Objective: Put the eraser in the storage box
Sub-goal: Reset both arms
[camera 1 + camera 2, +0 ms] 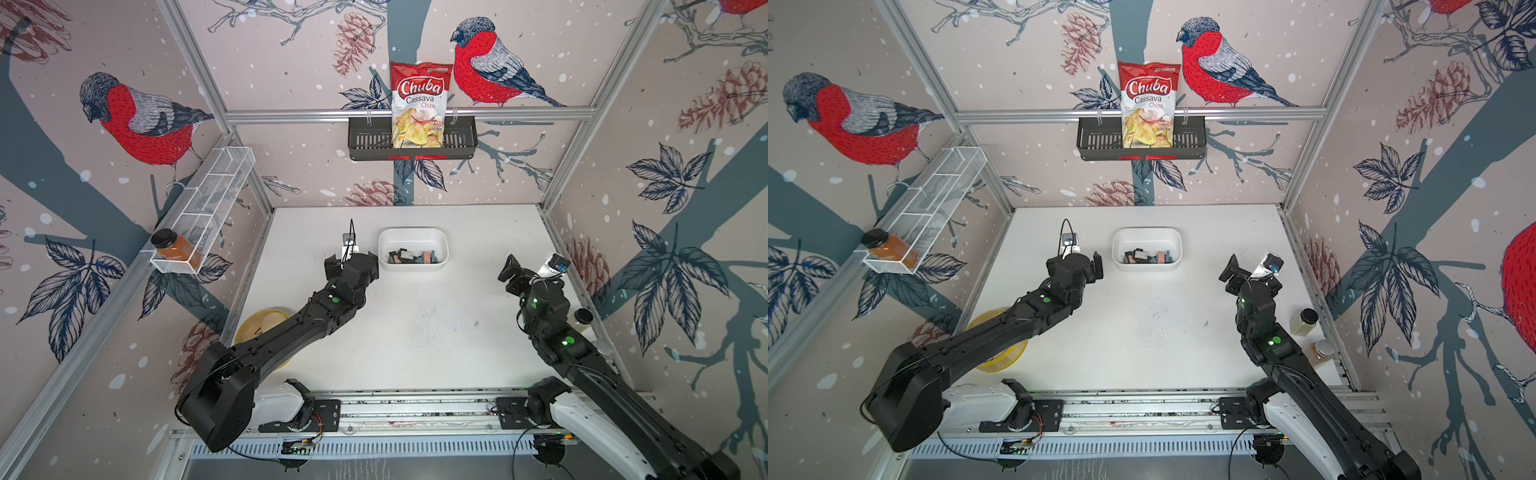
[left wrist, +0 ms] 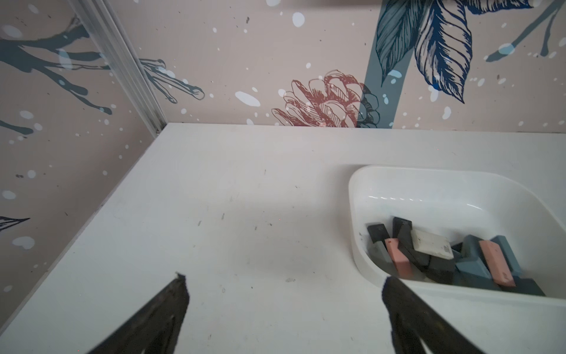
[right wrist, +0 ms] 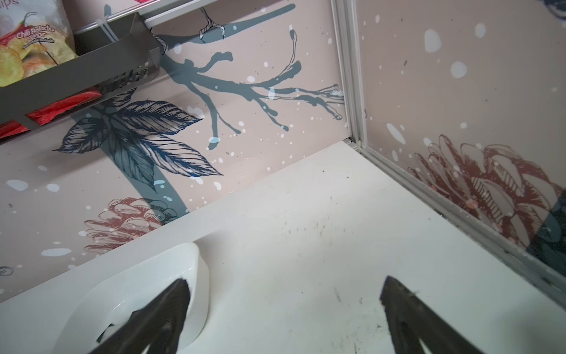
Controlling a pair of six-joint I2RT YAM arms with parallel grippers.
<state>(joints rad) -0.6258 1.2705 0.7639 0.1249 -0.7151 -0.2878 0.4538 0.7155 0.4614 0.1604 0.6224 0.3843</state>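
**Erasers in the box, both pincers empty**

The erasers (image 2: 444, 257) that can be seen are grey, blue-grey, pink and one white. They lie tumbled inside the storage box (image 1: 412, 239), heaped against the wall nearest the arms, with their long axes pointing every way. No eraser shows loose on the table (image 1: 415, 332) in any view. By my reading nothing is left out to carry, unless one is hidden under an arm.

The left pincer (image 2: 284, 280) stands wide open with nothing between its fingers. The box lies ahead of it and to its right, just beside it; in the left wrist view one finger overlaps the box's near corner. The right pincer (image 3: 285, 282) is equally spread and empty. The box lies ahead of it and to its left, with bare table between them in both top views. The left arm is plainly the nearer.

The box's long axis runs crosswise, from one arm's side to the other's, so either pincer meets a short end wall first. Should an eraser turn up, a drop from the left pincer would likely need only a short reach forward and rightward over the rim.

Farther out, a yellow bowl (image 1: 259, 322) sits behind the left pincer, partly under its arm. A black basket (image 1: 365, 141) holding a chip bag (image 1: 419, 104) hangs on the back wall, above and well beyond both pincers.
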